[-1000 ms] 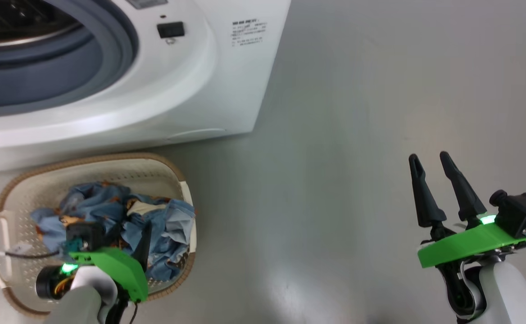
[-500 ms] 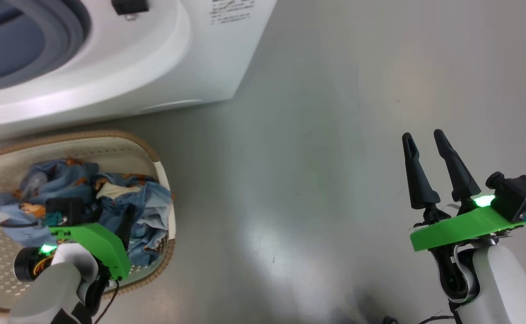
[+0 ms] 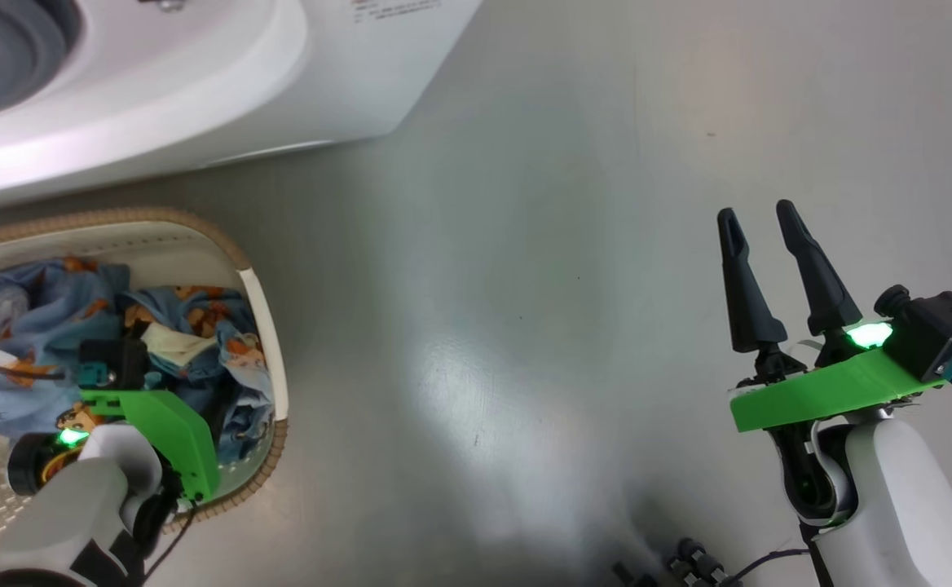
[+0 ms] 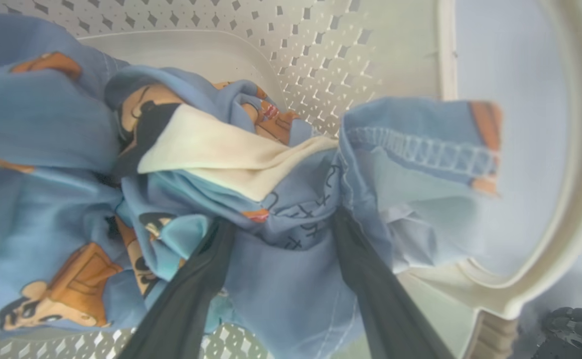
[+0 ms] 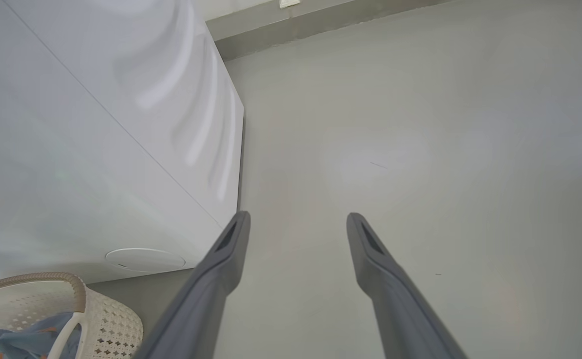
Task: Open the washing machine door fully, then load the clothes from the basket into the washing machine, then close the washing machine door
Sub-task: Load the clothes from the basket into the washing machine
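Overall progress: early in the loading step, by my judgement. Door opening looks done, no garment is out of the basket yet, and closing is not yet done.
Washing machine [image 3: 199, 98]: white body across the top-left corner of the head view, standing on the grey floor [image 3: 525, 285]. Its grey gasket [image 3: 3, 41] is bare with nothing over it, so the door is judged open; how far, cannot tell.
Basket [image 3: 262, 326]: on the floor just in front of the machine's lower front edge, upright, brown rim showing.
Clothes [image 3: 36, 302]: all in the basket, a crumpled blue heap bunched toward its right-hand wall; none seen in the drum.
Left gripper [image 4: 278, 227]: down in the basket, fingers [image 4: 196, 279] spread wide with their tips sunk in the fabric and a fold between them; not pinched shut.
Right gripper [image 3: 757, 210]: fingers apart and empty, hovering over bare floor well to the right of the basket.
Next, as judged: close on the fold, lift, carry it to the drum.
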You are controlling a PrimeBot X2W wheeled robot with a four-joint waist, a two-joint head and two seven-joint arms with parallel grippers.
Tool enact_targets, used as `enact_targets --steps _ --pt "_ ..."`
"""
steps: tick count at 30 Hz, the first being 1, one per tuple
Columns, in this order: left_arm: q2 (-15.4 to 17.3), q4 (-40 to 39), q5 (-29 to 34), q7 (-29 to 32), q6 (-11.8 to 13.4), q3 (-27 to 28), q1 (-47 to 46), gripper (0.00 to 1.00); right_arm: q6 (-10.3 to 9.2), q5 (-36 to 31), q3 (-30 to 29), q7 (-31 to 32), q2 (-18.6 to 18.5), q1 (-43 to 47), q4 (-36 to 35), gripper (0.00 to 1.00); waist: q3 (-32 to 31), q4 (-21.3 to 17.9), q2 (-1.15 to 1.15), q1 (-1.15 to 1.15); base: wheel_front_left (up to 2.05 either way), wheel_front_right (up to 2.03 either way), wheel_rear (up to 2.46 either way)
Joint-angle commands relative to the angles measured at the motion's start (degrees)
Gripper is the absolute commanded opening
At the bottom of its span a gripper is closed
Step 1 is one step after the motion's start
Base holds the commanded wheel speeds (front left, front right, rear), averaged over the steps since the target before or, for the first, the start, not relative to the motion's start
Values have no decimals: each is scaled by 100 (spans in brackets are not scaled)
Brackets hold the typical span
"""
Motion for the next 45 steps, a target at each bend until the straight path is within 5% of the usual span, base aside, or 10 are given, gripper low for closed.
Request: enact_targets --steps 1,8,9,11,32,45 --pt "222 52 -58 11 -9 25 -37 100 8 -36 118 -44 22 68 -136 100 81 -40 0 0 0 0 0" --pt "257 271 -339 30 -9 -203 -214 97 8 -52 171 -44 58 21 -174 100 175 -83 0 0 0 0 0" --pt "262 302 -385 48 -9 -219 -237 49 8 -53 179 -44 60 16 -176 100 180 -91 0 0 0 0 0" --pt "268 325 -516 59 -9 -212 -272 0 8 -56 186 -44 63 6 -184 100 185 -100 0 0 0 0 0" --pt "156 237 -1119 -688 -9 -225 -174 0 8 -63 123 -44 41 3 -113 100 -434 194 0 0 0 0 0" --pt "170 -693 164 -702 -9 1724 521 0 8 -38 51 -44 -97 268 16 100 -1289 523 0 0 0 0 0"
